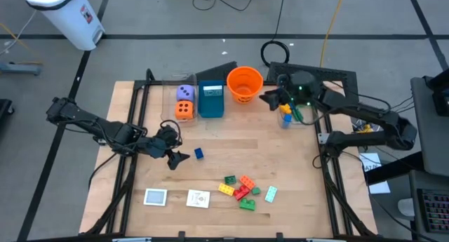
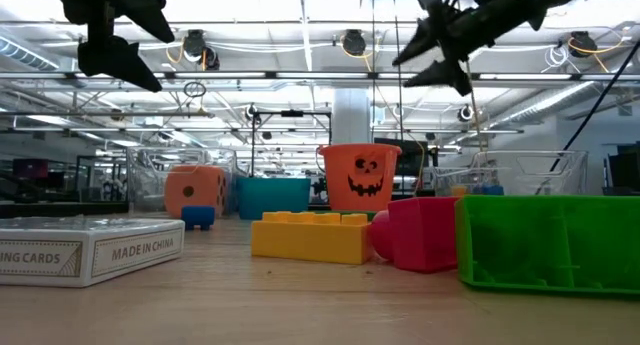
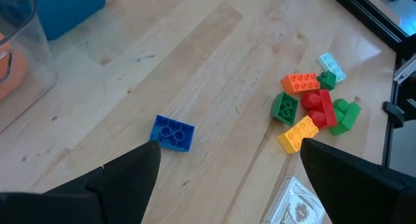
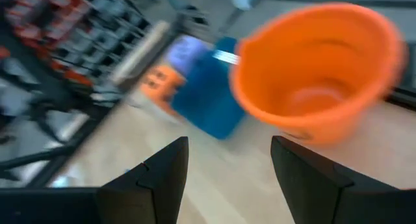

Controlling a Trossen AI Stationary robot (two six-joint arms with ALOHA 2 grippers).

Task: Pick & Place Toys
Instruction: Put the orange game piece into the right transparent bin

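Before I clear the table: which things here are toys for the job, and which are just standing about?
For the job:
- blue brick
- brick pile
- orange die, purple die
- two white cards

Just standing about:
- orange bucket
- teal box
- white bin on the floor

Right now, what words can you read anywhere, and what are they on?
"MADE IN CHINA": side of the white card box.
"ING CARDS": same box, the start of the word cut off.
Teal box: its label is too small to read.
Flat white cards: print too small to read.
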